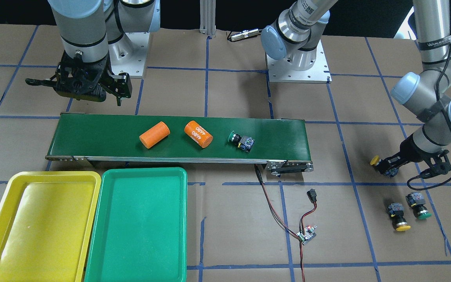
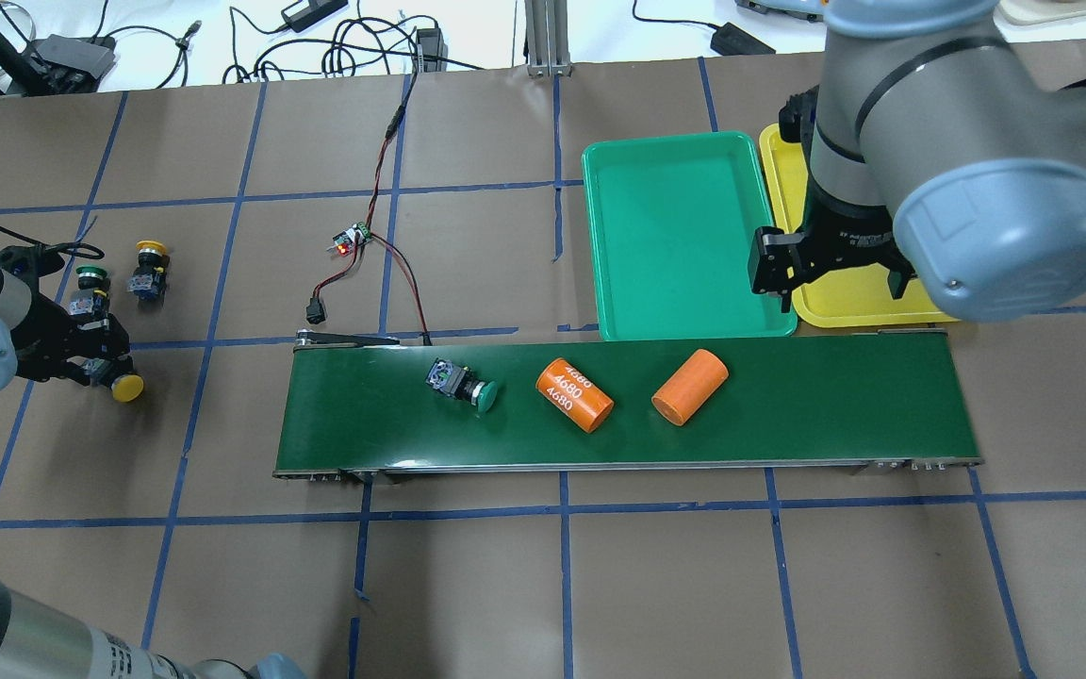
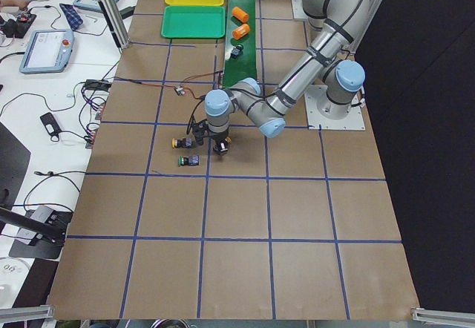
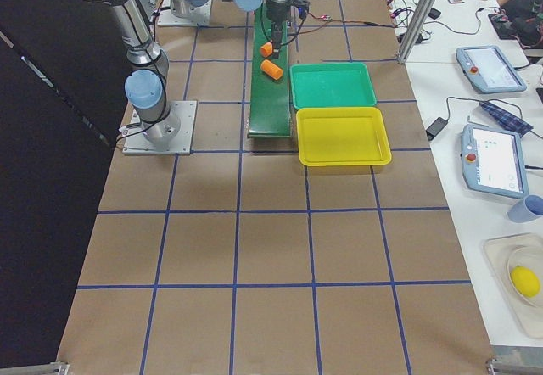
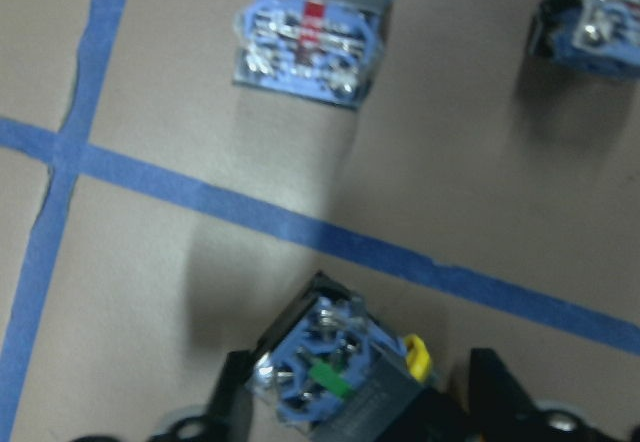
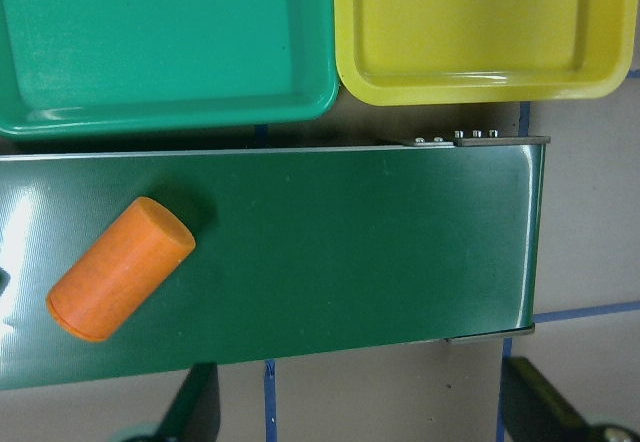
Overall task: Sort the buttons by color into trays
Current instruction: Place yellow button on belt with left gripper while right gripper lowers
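**Front-facing view, clock directions read on the picture.** The left gripper (image 1: 386, 167) stands at 3 o'clock of the conveyor belt (image 1: 92, 137), well apart from it. Its 2 fingers (image 5: 232, 402) are closing around the blocky body of the first yellow button (image 1: 374, 160), whose cap points toward 10 o'clock. Whether this button touches the table (image 1: 241, 235) cannot be told.

At 5 o'clock of that gripper, near it, the second yellow button (image 1: 399, 216) and the first green button (image 1: 418, 205) lie on the table. They are just beside each other but apart, with caps toward 6 o'clock.

The second green button (image 1: 242, 141) lies on its side on the belt, cap toward 10 o'clock. It is at 3 o'clock of the orange cylinder marked 4680 (image 1: 198, 134). The plain orange cylinder (image 1: 154, 134) lies at 9 o'clock of the marked one.

The right gripper (image 1: 80, 87) hangs at 11 o'clock of the belt. Its 2 fingers (image 6: 195, 407) are spread wide and grasp nothing.

The yellow tray (image 1: 41, 227) lies at 7 o'clock of the belt. The green tray (image 1: 139, 227) lies just beside it at its 3 o'clock.

A small circuit board (image 1: 307, 235) with red and black wires lies at 5 o'clock of the belt.
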You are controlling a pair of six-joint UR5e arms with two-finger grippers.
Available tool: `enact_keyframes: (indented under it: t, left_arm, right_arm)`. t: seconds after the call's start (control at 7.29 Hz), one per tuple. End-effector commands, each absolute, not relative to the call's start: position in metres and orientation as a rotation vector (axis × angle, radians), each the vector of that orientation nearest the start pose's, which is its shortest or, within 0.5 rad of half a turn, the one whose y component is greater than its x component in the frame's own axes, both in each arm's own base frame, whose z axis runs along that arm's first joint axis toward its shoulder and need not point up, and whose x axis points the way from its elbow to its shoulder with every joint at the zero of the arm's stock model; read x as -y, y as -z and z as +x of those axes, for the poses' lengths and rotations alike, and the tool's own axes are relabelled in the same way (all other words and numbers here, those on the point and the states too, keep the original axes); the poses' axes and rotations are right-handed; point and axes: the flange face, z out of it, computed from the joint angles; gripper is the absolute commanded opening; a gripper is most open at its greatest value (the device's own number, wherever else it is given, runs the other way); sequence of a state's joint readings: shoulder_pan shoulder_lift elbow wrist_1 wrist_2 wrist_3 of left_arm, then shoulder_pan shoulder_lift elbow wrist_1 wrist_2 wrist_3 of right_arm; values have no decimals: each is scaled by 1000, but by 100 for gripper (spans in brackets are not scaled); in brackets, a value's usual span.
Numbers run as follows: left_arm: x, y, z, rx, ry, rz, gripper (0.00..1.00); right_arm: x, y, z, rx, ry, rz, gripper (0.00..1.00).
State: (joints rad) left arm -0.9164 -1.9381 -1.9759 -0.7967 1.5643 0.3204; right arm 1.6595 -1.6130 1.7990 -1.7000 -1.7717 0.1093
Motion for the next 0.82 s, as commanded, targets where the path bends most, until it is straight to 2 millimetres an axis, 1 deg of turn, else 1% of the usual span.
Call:
enact_keyframes:
  t: [0.0, 0.14, 0.27, 0.41, 0.55, 0.69]
  left_arm:
    - [496, -210, 175, -3083, 14, -610, 8]
    - [499, -232, 132, -3067, -16, -715, 8]
    - [501, -253, 89, -3046, -25, -799, 1]
    - [497, -271, 44, -3019, -42, -902, 1]
    - [490, -283, -3, -2983, -54, -1007, 1]
    - [486, -280, -43, -2949, -67, -1096, 1]
  right_arm:
    - [449, -386, 151, -3349, 58, 33, 100]
    - [449, -385, 150, -3349, 56, 38, 100]
    - [450, -386, 150, -3339, 67, 45, 100]
    - [456, -390, 150, -3329, 154, 51, 100]
    - [458, -389, 146, -3327, 161, 67, 100]
    - [457, -386, 142, -3331, 138, 85, 100]
